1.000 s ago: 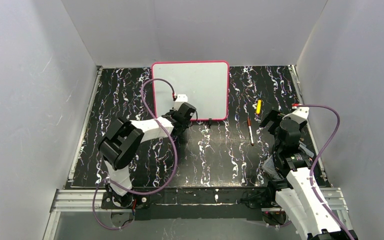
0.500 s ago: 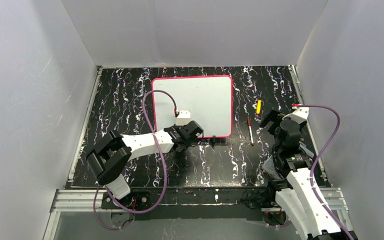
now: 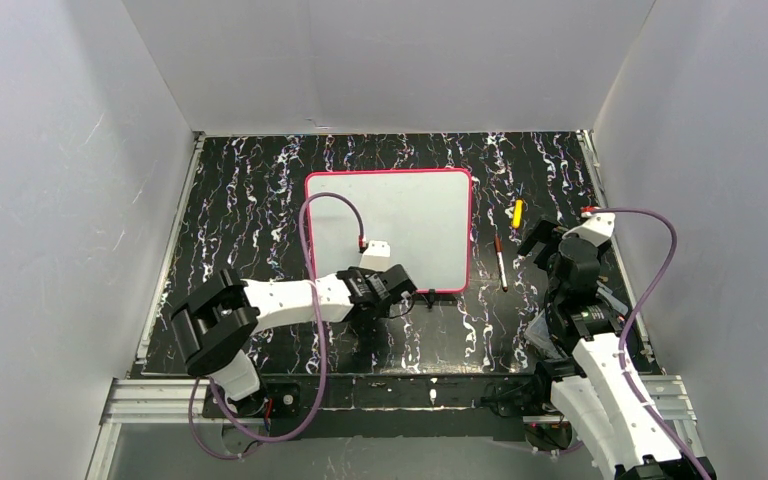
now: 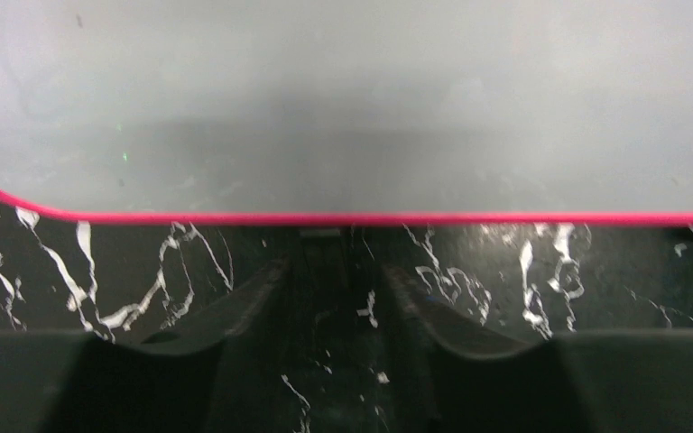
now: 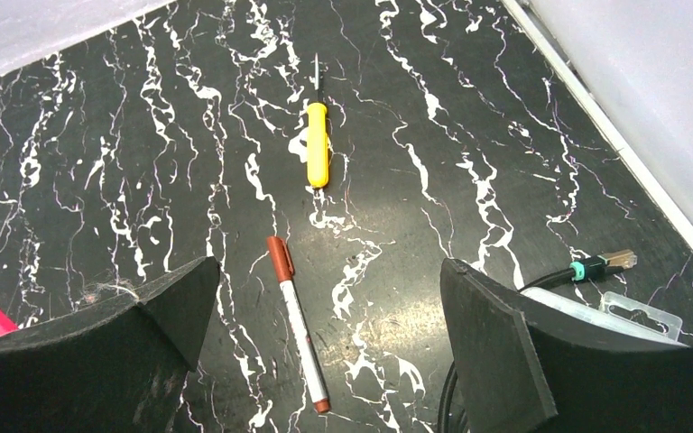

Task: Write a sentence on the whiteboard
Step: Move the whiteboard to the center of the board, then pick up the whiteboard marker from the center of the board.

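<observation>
- Left gripper (image 3: pixel 407 297) jaws: narrowly apart. In the left wrist view, bare tabletop shows in the gap and nothing is pinched. Dark, curved fingers (image 4: pixel 244 311) stop just short of the board's near edge.
- Table (image 3: pixel 250 200): flat black surface with irregular white marble-like veining, enclosed by plain white walls.
- Whiteboard (image 3: pixel 410 215): lies flat at mid-table, centred between left and right. It is rectangular with a glossy, even pale grey-white face and a thin pink-red frame (image 4: pixel 415 218) with rounded corners.
- Purple cable (image 3: pixel 332 197): loops off the left arm over the board's left half. Together with the white wrist block it hides part of the near-left face from above.
- A small dark piece sits at the frame's near edge, in line with the left jaw gap. Too blurred to name.
- Marker (image 5: pixel 296 327): slim white barrel with a red-brown cap and red-brown end. It lies on the table just right of the board, apart from the frame, roughly parallel to the right edge.
- Yellow-handled tool (image 5: pixel 317 144): rounded yellow grip with a thin dark shaft. It lies beyond the marker, separate from it.
- Right gripper (image 5: pixel 325 280) jaws: spread wide and holding nothing. Matte black fingers (image 5: pixel 514 343) flank the marker in the wrist view, above it and not touching.
- Black cable with a clear plug and teal collar (image 5: pixel 600 263): near the right wall, beside a clear plastic piece.
</observation>
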You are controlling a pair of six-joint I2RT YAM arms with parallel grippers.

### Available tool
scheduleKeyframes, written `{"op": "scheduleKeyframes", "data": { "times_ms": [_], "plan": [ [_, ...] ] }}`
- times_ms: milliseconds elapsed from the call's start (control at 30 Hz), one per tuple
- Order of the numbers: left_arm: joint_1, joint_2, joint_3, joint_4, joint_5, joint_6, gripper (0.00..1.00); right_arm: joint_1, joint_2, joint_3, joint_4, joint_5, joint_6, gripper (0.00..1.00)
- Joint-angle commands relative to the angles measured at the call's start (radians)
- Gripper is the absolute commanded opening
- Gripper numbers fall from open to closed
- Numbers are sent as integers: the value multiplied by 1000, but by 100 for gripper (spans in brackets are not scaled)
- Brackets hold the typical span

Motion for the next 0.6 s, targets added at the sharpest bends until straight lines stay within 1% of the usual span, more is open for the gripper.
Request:
{"op": "scheduleKeyframes", "data": {
  "times_ms": [0, 133, 167, 200, 267, 300, 367, 400, 467, 533, 567],
  "plan": [
    [-41, -112, 2, -66, 7, 4, 49, -2, 24, 7, 11, -19, 10, 100],
    [-48, -193, -21, -71, 59, 23, 61, -2, 100, 32, -35, -78, 13, 100],
    [-49, -215, -27, -70, 78, 36, 65, -2, 127, 40, -52, -104, 17, 98],
    [-49, -248, -31, -67, 103, 51, 69, -2, 160, 50, -69, -137, 20, 94],
    [-49, -303, -37, -61, 159, 96, 85, -2, 232, 70, -103, -205, 23, 87],
    [-49, -330, -40, -46, 195, 132, 90, -2, 270, 80, -116, -236, 25, 82],
    [-48, -381, -29, -40, 271, 219, 97, -1, 348, 102, -142, -265, 29, 75],
    [-43, -403, -8, -55, 298, 267, 98, -2, 385, 114, -155, -278, 24, 69],
    [-18, -427, 74, -102, 360, 363, 98, -2, 459, 150, -176, -299, 4, 61],
    [50, -435, 155, -152, 460, 458, 98, -2, 523, 175, -193, -312, -8, 55],
    [104, -435, 191, -170, 531, 484, 98, -1, 549, 184, -193, -325, -13, 53]
  ]
}}
